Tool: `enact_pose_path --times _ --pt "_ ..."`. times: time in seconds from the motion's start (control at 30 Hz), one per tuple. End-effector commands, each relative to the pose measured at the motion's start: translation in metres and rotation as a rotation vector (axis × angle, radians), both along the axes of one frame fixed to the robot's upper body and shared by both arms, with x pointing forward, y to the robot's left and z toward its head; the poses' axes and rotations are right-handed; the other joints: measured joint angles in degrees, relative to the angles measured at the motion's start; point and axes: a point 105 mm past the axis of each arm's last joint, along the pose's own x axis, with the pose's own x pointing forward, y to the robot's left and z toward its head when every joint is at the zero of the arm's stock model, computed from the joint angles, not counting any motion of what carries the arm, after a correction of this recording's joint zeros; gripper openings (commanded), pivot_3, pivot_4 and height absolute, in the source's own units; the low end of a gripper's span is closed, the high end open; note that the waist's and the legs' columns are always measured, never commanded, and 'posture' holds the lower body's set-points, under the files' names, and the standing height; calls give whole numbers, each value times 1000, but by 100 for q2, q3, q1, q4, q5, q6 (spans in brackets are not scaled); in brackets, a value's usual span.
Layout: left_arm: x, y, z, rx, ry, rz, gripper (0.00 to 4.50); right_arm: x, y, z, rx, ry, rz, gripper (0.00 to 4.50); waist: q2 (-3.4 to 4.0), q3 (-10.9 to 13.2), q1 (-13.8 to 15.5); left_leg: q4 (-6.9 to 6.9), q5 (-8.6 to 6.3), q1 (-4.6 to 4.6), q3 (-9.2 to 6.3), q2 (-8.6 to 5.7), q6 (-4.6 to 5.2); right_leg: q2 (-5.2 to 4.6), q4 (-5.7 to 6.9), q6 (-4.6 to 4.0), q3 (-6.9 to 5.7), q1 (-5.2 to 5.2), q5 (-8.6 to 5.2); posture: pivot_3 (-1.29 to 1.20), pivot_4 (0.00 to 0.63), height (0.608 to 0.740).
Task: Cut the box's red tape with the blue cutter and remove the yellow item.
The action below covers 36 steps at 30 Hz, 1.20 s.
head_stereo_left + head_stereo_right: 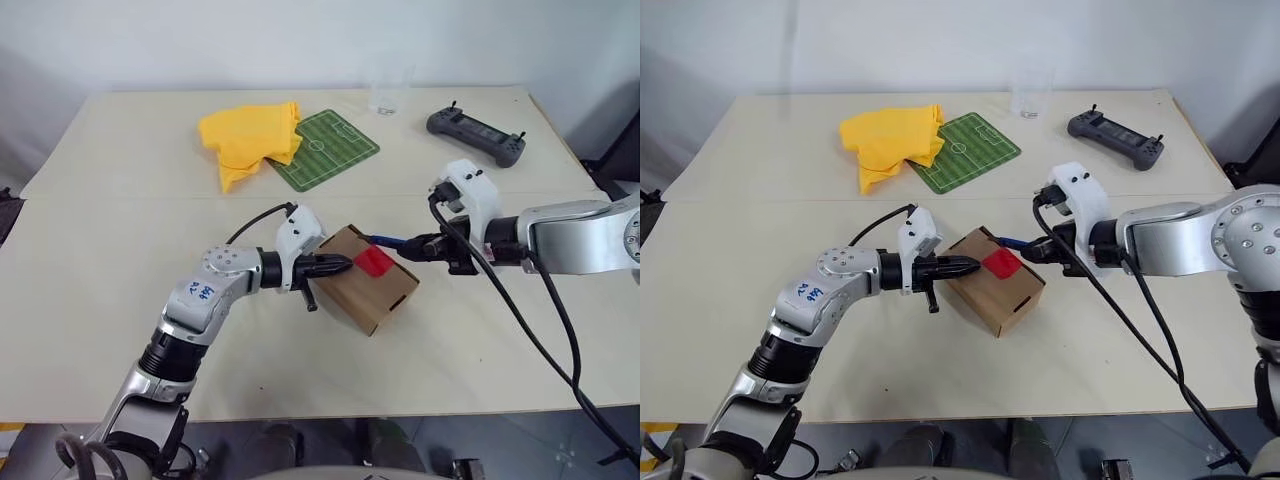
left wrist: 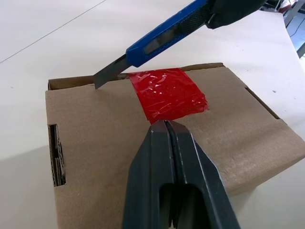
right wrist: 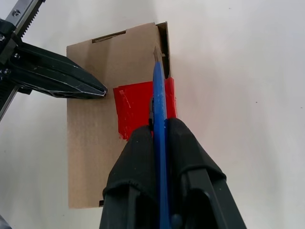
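**Box: blade set at the seam, tape not yet cut**

The box (image 1: pixel 368 279) lies on the bench (image 1: pixel 120 290) between the two arms, its taped face up; the step in hand is the cut itself, judged barely begun or not begun, since the red tape (image 2: pixel 167 94) looks whole across the flap seam.

The right hand (image 3: pixel 159 143) is clamped on the blue cutter (image 3: pixel 158 107), fingers pinching the handle from both sides; the cutter runs out along the far edge of the box top, its dark blade (image 2: pixel 108 73) resting at the seam just beside the tape's end, tilted down toward the cardboard.

The left hand (image 2: pixel 166 131) has its fingers pressed together with nothing between them; its tip bears on the box top at the near edge of the tape, apparently pinning the box.

The next move calls for drawing the blade along the seam through the tape while the left hand holds the box steady; too shallow an angle could skate over the film; the flaps are closed, so the yellow item is presumably inside.
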Motion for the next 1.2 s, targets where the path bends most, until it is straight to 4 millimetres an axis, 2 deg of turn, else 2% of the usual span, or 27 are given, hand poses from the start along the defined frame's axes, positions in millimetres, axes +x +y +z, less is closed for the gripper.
enact_pose_path --times 0.03,0.17,0.47,0.63,0.77,0.93,1.2 --pt "-6 -2 -12 25 29 -14 0 4 -6 5 12 -20 -18 98 0 0 -1 0 0 0 0 0 0 0 0 0 0 0 0 0 150 740" --pt "-7 -2 -13 32 33 -20 0 8 -12 9 15 -33 -28 98 0 0 1 0 0 0 1 0 0 0 1 0 0 0 0 0 150 740" --pt "-6 -3 -13 35 30 -25 0 7 -14 4 10 -18 -2 98 0 0 4 0 0 1 1 -1 0 0 2 0 -1 0 0 0 150 740" --pt "-6 -4 -13 36 32 -28 0 9 -20 10 30 -29 -4 98 0 0 14 0 0 0 0 -3 0 -1 1 0 -1 0 0 0 150 740" --pt "-5 -4 -13 35 28 -26 0 3 -7 26 114 -52 77 98 0 0 5 -1 0 1 0 -6 1 -2 1 0 -2 0 0 0 150 740" --pt "-5 -5 -11 38 17 -29 0 4 0 37 157 -71 104 98 0 0 5 -2 0 1 0 -5 0 -2 2 0 -2 0 0 0 150 740" --pt "-4 -4 -11 36 16 -26 0 10 -2 15 80 -43 60 98 0 0 7 -3 0 1 -1 -7 0 -3 6 0 -2 0 0 0 150 740"
